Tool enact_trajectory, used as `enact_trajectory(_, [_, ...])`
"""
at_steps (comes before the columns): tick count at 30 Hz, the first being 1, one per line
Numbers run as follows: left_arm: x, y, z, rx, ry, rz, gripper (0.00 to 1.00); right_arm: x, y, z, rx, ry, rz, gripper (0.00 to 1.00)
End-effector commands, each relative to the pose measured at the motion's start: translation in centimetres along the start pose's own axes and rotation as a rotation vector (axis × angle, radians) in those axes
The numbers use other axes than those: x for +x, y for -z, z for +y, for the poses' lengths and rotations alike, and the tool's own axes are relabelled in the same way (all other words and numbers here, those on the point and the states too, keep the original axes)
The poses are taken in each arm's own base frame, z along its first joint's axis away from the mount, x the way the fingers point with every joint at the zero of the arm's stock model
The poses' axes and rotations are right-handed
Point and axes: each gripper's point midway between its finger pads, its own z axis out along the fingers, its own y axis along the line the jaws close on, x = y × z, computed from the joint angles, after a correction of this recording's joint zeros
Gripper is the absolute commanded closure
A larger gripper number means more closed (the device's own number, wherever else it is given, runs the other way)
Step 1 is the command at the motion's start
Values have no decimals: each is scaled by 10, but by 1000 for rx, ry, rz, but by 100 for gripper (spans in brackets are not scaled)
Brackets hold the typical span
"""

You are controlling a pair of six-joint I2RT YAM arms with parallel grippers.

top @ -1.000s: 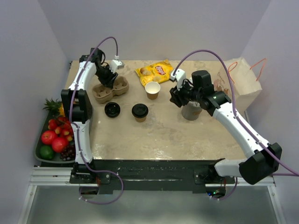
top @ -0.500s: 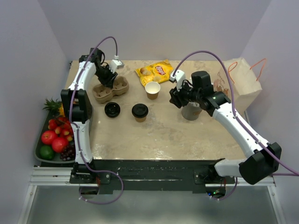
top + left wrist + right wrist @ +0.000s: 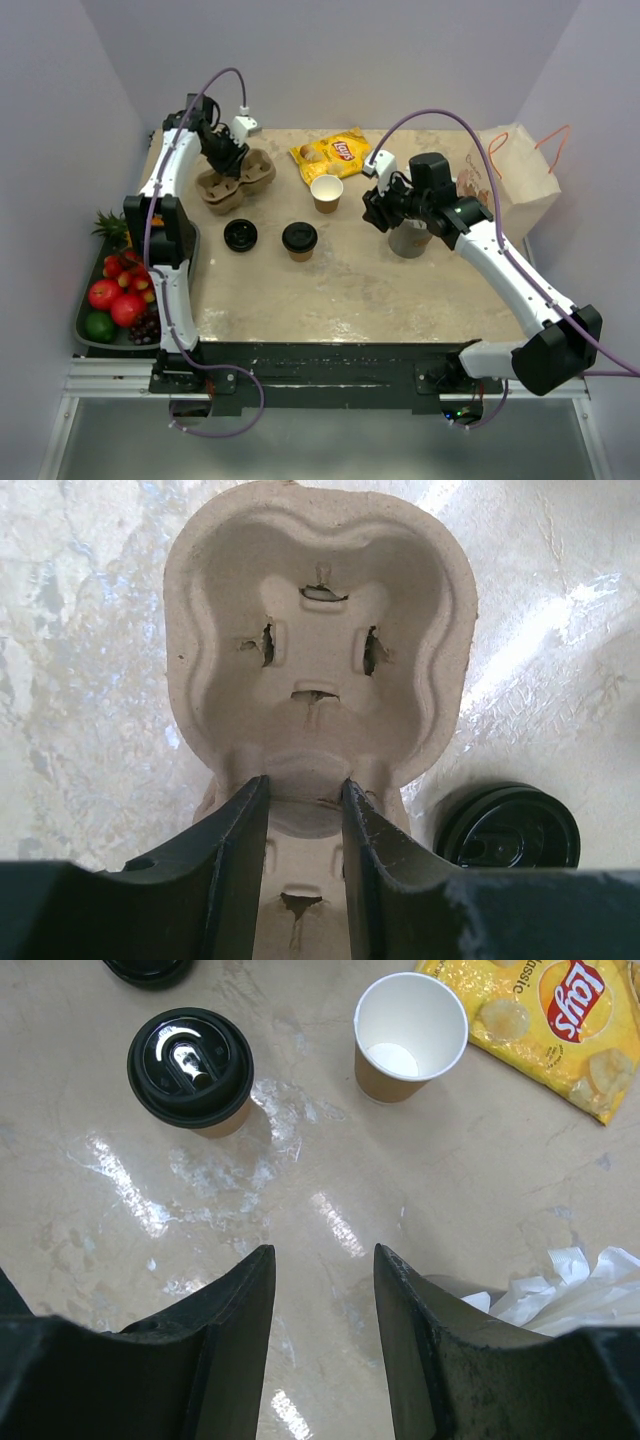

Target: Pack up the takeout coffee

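Two small tan kraft paper cups stand on the beige stone-look tabletop (image 3: 400, 290): a lidded cup (image 3: 299, 240) capped in round black plastic, and an open cup (image 3: 326, 192), white inside, just beyond it and slightly right. A loose black plastic lid (image 3: 240, 235) lies just left of the lidded cup. Farther left and beyond sits the tan moulded-pulp two-cup carrier (image 3: 258, 175), with the left gripper (image 3: 226, 160) on it. Only the left wrist view shows the grip (from overhead the wrist covers it): both fingers (image 3: 235, 860) press against the carrier's narrow middle ridge, closed on it. The right gripper (image 3: 375, 212) hangs to the right of the lidded cup, and its wrist view shows the jaws parted partway with only bare tabletop between them. That view also reveals white wrapped straws (image 3: 560, 1280) in the tall grey cup (image 3: 408, 243) right of the lidded cup. A yellow Lays crisp bag (image 3: 331, 153) lies beyond the lidded cup.
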Motion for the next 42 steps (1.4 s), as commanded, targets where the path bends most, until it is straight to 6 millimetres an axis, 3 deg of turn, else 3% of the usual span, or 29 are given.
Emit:
enact_trajectory(1, [-26, 36, 6, -74, -13, -97, 83, -10, 3, -1, 3, 6, -41, 52])
enact_trajectory(3, [-25, 37, 6, -83, -15, -102, 84, -9, 3, 0, 3, 8, -41, 52])
enact_trajectory(7, [3, 20, -4, -57, -38, -39, 85, -8, 3, 0, 2, 1, -38, 52])
enact_trajectory(9, [10, 21, 0, -73, -50, -1, 86, -8, 4, 0, 3, 2, -40, 52])
enact_trajectory(12, [5, 34, 12, -127, -95, 25, 87, -7, 4, 1, 4, 2, -38, 52])
enact_trajectory(20, [-43, 79, 39, -272, -169, -75, 91, -7, 2, 0, 2, 1, -38, 52])
enact_trajectory(24, [-3, 48, 11, -141, -211, 76, 92, -8, 1, 0, -4, -1, -39, 52])
enact_trajectory(25, [19, 38, -3, -55, -196, 163, 93, -9, 2, 0, -1, -1, -42, 52])
enact_trajectory(29, [36, 45, 17, -103, -189, 274, 94, -6, 3, 1, 1, -1, -37, 52])
enact_trajectory(35, [-1, 78, 51, -308, -264, 192, 97, -3, 2, 4, -9, -11, -34, 51])
enact_trajectory(38, [-11, 89, 58, -358, -281, 168, 98, -5, 1, 2, -6, -10, -39, 51])
enact_trajectory(40, [-11, 88, 52, -333, -268, 159, 93, -4, 0, 2, -5, -9, -39, 51])
enact_trajectory(41, [-12, 84, 46, -298, -259, 136, 76, -4, 0, 3, -7, -9, -39, 51])
enact_trajectory(42, [-10, 80, 40, -271, -247, 132, 70, -4, 0, 3, -8, -10, -40, 51])
